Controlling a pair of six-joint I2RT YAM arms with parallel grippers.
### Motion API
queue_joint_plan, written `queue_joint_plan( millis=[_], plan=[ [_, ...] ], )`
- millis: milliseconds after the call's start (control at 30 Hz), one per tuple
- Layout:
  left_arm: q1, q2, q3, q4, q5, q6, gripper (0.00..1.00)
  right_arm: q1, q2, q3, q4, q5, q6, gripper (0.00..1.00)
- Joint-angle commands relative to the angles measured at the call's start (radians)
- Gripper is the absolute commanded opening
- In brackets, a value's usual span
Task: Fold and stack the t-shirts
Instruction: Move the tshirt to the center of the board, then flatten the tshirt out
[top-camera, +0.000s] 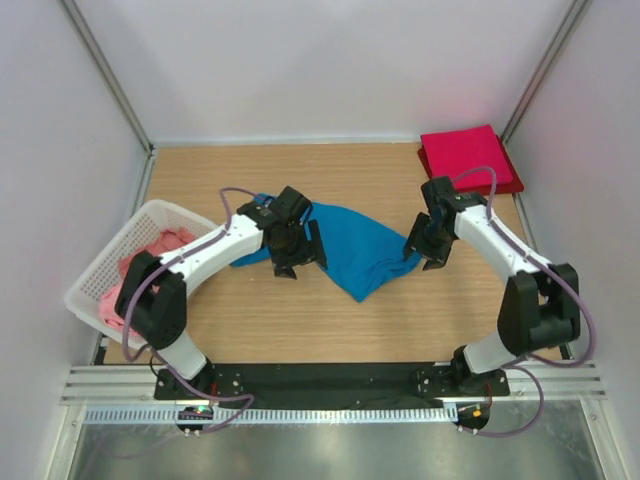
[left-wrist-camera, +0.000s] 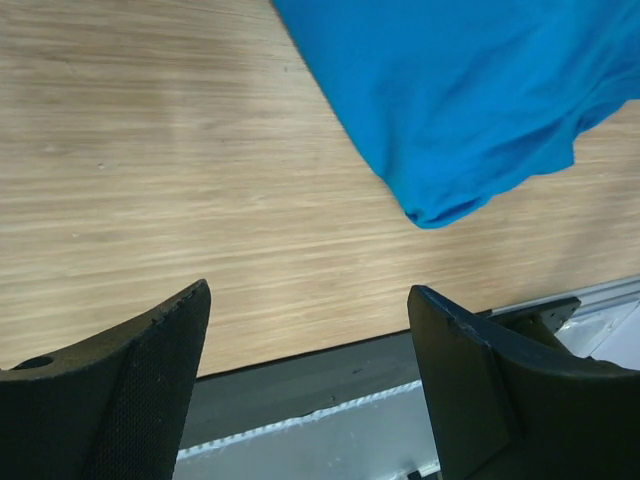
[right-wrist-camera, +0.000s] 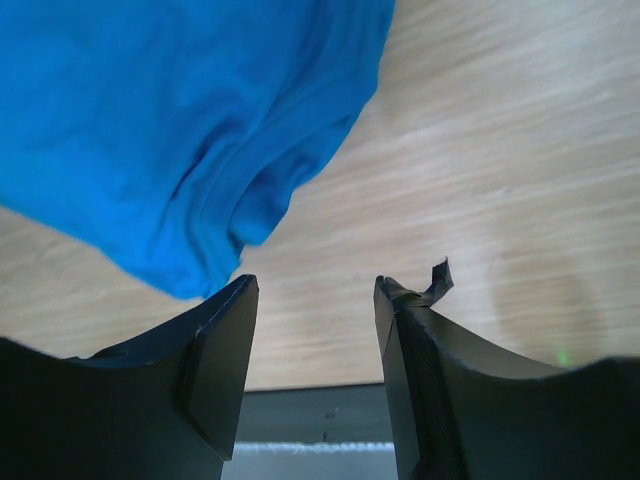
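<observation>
A bright blue t-shirt (top-camera: 350, 248) lies crumpled and unfolded on the wooden table's middle. My left gripper (top-camera: 300, 260) hovers over its left edge, open and empty; in the left wrist view (left-wrist-camera: 308, 295) the blue shirt (left-wrist-camera: 470, 90) lies ahead and to the right of the jaws. My right gripper (top-camera: 425, 254) is at the shirt's right end, open and empty; in the right wrist view (right-wrist-camera: 315, 282) the shirt (right-wrist-camera: 170, 130) sits just ahead-left of the left finger. A crimson red shirt (top-camera: 468, 158) lies folded at the back right corner. Salmon pink shirts (top-camera: 140, 275) lie in the basket.
A white lattice basket (top-camera: 160, 215) stands tilted at the table's left edge. White walls with metal posts enclose the back and sides. A black strip and metal rail (top-camera: 330, 385) run along the near edge, by the arm bases.
</observation>
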Motion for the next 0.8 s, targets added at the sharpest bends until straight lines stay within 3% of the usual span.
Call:
queue_joint_plan(
  millis=[0,133,333,433,467,500,533,567,600,767],
  plan=[
    [-0.001,0.031,0.043,0.113,0.075,0.034,0.81,-0.053,0.111,0.032,0.117,0.133,-0.028,0.57],
    [-0.004,0.164,0.095,0.141,0.13,0.023,0.82,-0.119,0.209,-0.016,0.23,0.069,-0.019,0.56],
    [-0.024,0.325,0.129,0.162,0.097,0.006,0.81,-0.138,0.327,-0.022,0.367,0.055,-0.016,0.58],
    [-0.027,0.397,0.171,0.172,0.08,-0.004,0.76,-0.139,0.381,-0.014,0.422,0.008,-0.011,0.53],
    [-0.027,0.413,0.19,0.162,0.081,-0.006,0.66,-0.139,0.394,-0.007,0.437,0.0,-0.014,0.5],
    [-0.026,0.44,0.219,0.147,0.084,-0.004,0.55,-0.141,0.395,0.007,0.43,-0.006,-0.02,0.34],
    [-0.024,0.447,0.28,0.129,0.083,0.0,0.4,-0.142,0.394,0.063,0.406,0.0,-0.036,0.24],
    [-0.021,0.448,0.328,0.059,0.078,0.011,0.13,-0.144,0.377,0.105,0.317,0.008,-0.047,0.14],
    [-0.018,0.436,0.38,0.009,0.043,0.037,0.03,-0.145,0.359,0.157,0.25,0.038,-0.057,0.01],
    [-0.012,0.344,0.885,-0.36,-0.191,0.124,0.0,-0.149,0.178,0.596,-0.213,0.137,-0.064,0.01]
  ],
)
